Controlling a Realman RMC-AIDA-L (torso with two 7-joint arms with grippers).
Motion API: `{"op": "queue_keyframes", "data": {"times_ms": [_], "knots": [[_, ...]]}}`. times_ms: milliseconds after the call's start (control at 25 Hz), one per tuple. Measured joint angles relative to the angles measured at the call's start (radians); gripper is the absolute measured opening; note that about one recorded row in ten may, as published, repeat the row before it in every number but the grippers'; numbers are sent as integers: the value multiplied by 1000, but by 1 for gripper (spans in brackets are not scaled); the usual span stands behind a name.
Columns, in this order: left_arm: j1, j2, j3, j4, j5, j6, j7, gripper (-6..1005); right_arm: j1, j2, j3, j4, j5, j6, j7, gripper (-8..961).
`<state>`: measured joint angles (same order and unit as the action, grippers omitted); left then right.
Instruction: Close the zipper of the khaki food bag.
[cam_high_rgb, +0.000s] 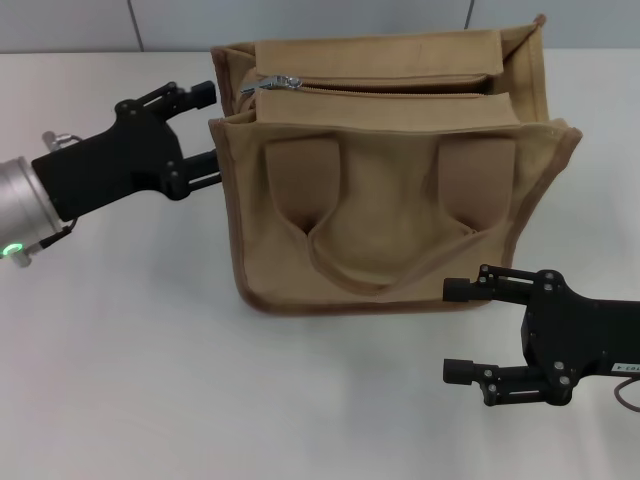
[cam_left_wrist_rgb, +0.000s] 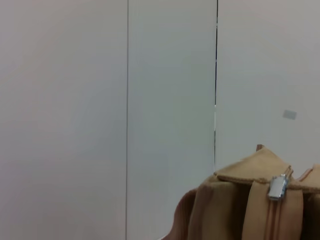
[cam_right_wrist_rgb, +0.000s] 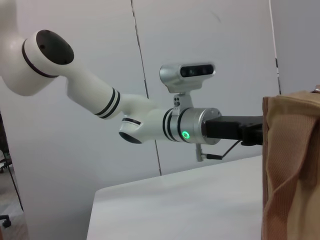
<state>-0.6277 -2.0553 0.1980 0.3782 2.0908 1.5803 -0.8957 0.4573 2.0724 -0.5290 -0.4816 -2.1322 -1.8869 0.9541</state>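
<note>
The boxy tan canvas food bag (cam_high_rgb: 385, 170) stands mid-bench (cam_high_rgb: 140, 380), its tan zipper (cam_high_rgb: 380, 88) showing a silver pull at the left end. The left hand (cam_high_rgb: 205, 128) spreads open beside the bag's left edge. The right hand (cam_high_rgb: 458, 330) waits open, near right.

head: above, down | wrists: low, sideways | shared: khaki food bag (cam_high_rgb: 390, 170)

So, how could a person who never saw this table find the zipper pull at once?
Look at the khaki food bag standing on the white table. Along its top runs the zipper; follow it to the end nearest the left gripper. There sits the pull tab, the only small silver metal piece on the tan cloth.
</note>
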Motion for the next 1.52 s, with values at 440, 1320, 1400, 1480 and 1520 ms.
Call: {"op": "queue_keyframes", "data": {"times_ms": [440,1320,1400,1480,1520], "knots": [[-14,-9,34,-1,-10,-9,69,727,-5,3,0,0,0,0,0,805],[6,15,31,9,-84,15,-13,37,-5,3,6,0,0,-6,0,803],[9,17,31,10,-89,34,-14,34,-5,3,6,0,0,-6,0,803],[10,18,33,10,-91,54,-13,32,-5,4,7,0,0,-6,0,803],[11,19,34,10,-91,72,-9,30,-5,4,9,0,0,-6,0,803]]}}
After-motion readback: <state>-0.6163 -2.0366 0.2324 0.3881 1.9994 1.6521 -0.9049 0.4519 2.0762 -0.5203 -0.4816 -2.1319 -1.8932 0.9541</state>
